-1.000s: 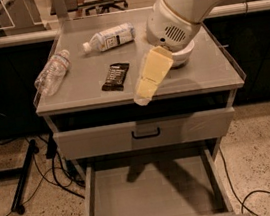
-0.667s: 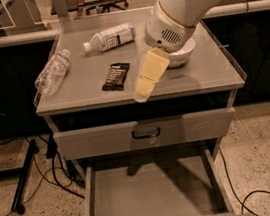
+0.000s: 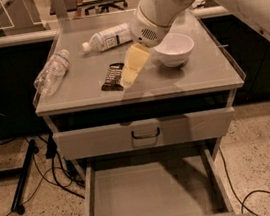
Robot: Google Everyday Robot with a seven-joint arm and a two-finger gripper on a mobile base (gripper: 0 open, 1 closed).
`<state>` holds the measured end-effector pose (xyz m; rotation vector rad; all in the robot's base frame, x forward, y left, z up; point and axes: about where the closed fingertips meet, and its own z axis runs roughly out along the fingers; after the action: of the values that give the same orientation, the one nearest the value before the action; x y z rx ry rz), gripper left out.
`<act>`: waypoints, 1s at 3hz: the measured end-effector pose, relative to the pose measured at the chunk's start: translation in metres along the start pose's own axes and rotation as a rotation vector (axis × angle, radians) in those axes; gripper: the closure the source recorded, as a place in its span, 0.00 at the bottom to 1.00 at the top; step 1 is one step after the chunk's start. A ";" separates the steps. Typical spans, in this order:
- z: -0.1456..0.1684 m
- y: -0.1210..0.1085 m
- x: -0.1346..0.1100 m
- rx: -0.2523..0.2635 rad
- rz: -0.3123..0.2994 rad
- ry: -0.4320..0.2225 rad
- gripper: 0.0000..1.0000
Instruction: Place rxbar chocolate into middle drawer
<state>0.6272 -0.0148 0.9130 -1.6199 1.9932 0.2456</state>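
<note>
The rxbar chocolate [image 3: 112, 77], a flat dark bar with white lettering, lies on the cabinet top [image 3: 200, 72] left of centre. My gripper [image 3: 130, 70], cream-yellow, hangs from the big white arm just to the right of the bar, low over the top, its tip close to the bar's right edge. The middle drawer [image 3: 153, 193] stands pulled out at the bottom of the view, with low grey walls and a bare flat floor.
A white bowl [image 3: 173, 48] sits right of the gripper. A labelled bottle [image 3: 109, 37] lies at the back and a clear bottle [image 3: 51, 72] lies at the left edge. A shut drawer front with a black loop handle [image 3: 145, 133] is above the open drawer. Cables lie on the floor.
My gripper has moved left and a little back, from in front of the bowl to right beside the bar. The bar, bottles and bowl have not moved.
</note>
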 end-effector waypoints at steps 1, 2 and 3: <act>0.000 0.000 0.000 0.000 0.000 0.000 0.00; 0.011 -0.006 0.008 -0.001 0.037 0.005 0.00; 0.025 -0.026 -0.001 0.025 0.009 0.005 0.00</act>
<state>0.6593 -0.0093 0.8980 -1.5978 2.0005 0.2195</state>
